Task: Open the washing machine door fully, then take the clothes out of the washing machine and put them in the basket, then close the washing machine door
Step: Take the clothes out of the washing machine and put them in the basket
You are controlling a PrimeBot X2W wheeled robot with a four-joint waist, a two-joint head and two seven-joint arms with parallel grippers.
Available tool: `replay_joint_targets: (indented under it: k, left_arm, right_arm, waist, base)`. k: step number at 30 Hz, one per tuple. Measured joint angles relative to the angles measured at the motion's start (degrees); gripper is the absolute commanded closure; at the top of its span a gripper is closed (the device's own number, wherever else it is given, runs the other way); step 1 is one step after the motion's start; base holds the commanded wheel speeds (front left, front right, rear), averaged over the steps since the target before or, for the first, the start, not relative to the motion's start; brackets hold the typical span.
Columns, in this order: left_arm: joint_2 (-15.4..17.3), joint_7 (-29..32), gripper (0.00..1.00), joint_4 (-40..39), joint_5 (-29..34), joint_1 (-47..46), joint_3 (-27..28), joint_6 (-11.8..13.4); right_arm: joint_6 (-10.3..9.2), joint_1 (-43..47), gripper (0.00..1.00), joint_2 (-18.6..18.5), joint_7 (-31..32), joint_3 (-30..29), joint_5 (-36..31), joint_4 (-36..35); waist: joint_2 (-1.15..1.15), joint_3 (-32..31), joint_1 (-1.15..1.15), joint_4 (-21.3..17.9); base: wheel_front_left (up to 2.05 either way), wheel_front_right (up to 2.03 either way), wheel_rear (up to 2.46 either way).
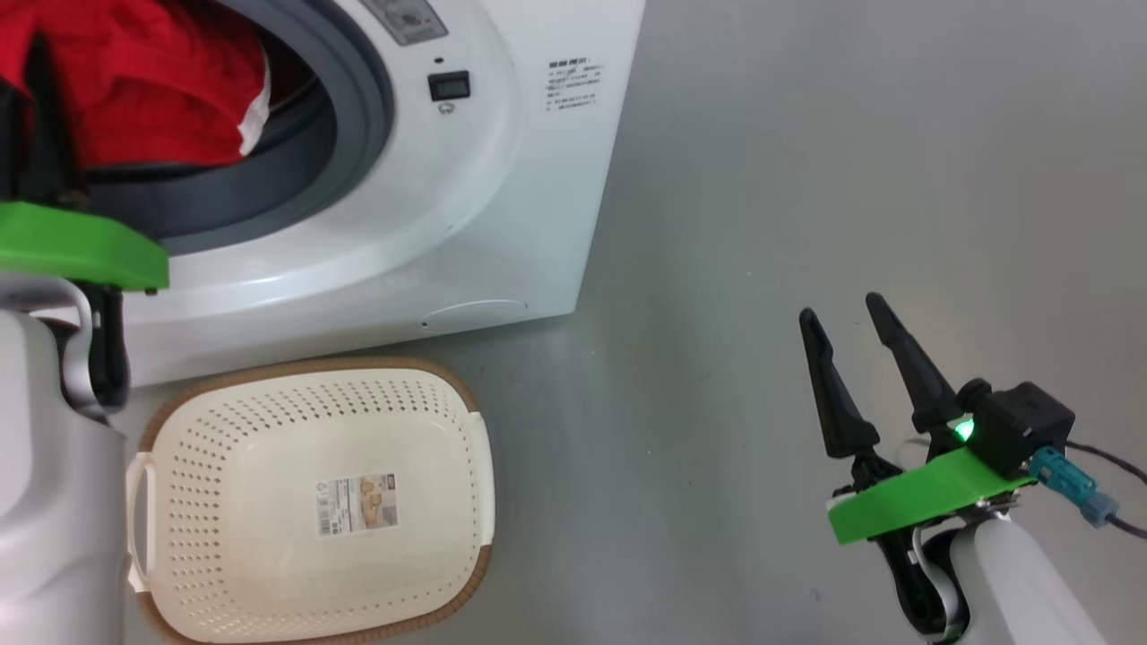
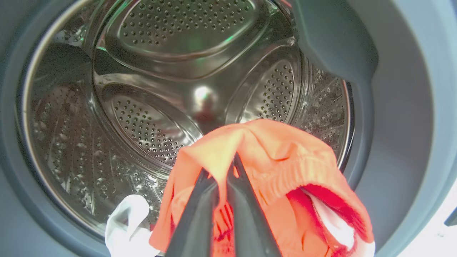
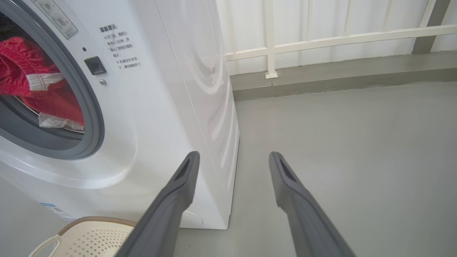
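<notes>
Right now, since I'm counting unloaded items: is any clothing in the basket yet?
No, the basket shows only its paper label inside.

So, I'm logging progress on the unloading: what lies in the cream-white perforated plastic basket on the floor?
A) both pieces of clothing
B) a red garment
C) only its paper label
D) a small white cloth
C: the cream-white perforated plastic basket carries just its paper label on its bottom, while the bright red fabric garment is at the opening of the white front-loading washing machine, pinched in the left gripper.
</notes>
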Motion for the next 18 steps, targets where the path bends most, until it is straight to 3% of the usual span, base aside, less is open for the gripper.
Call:
replay_joint_targets:
  k: [18]
  left_arm:
    - [-6.22,-0.07,1.00,-19.45,2.74,12.58,6.27,-3.45]
  right_arm:
    - [0.00,3.33,0.00,-0.47,0.00,-1.37,-0.32,0.01]
  waist:
    - [0.00,-3.69,0.00,3.44]
  base:
    - [0.00,0.00,0.00]
